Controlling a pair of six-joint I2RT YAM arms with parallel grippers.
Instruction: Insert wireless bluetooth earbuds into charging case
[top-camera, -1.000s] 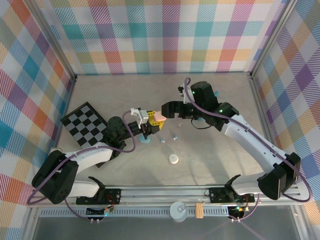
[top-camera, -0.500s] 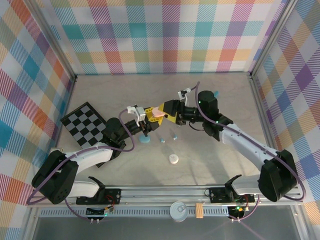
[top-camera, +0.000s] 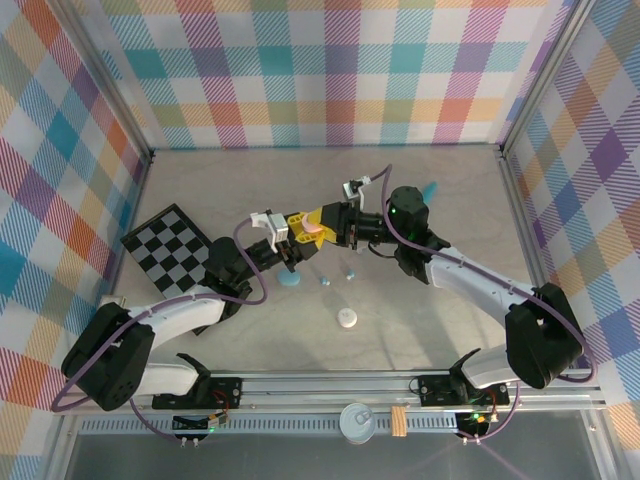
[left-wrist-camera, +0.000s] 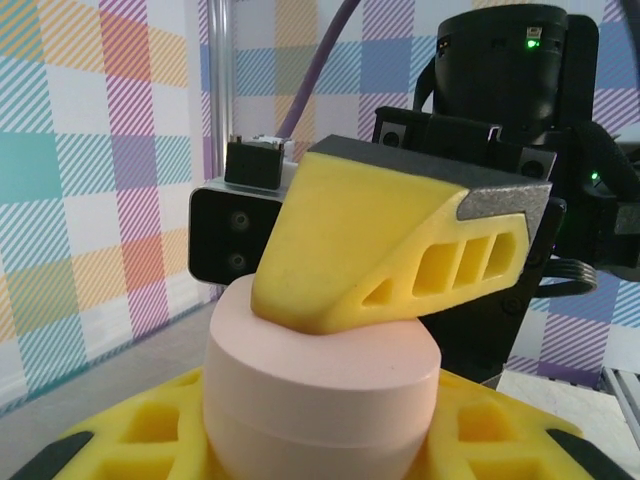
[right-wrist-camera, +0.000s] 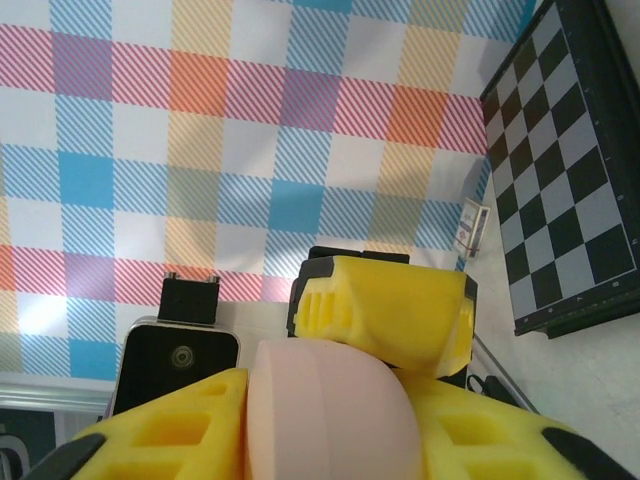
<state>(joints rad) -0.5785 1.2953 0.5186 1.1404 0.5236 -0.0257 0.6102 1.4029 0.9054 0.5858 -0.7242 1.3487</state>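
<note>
Loose on the surface (top-camera: 420, 330) just below the pink case (top-camera: 313, 229): two pale earbuds (top-camera: 325, 281), not yet inserted. Clamped on that case from its left by the left gripper (top-camera: 293, 232), same as a second ago. Newly closed on it from its right by the right gripper (top-camera: 327, 222), wide open a moment earlier. Probably handing the case over to the right gripper next.

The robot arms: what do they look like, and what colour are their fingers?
The left arm and right arm both have smooth white shells with chunky black joints. A thin purple cable loops along each one. Their fingers are bright yellow wedges with little cut-out slots, fixed on black mounts. Small green lights glow on the right arm.
</note>
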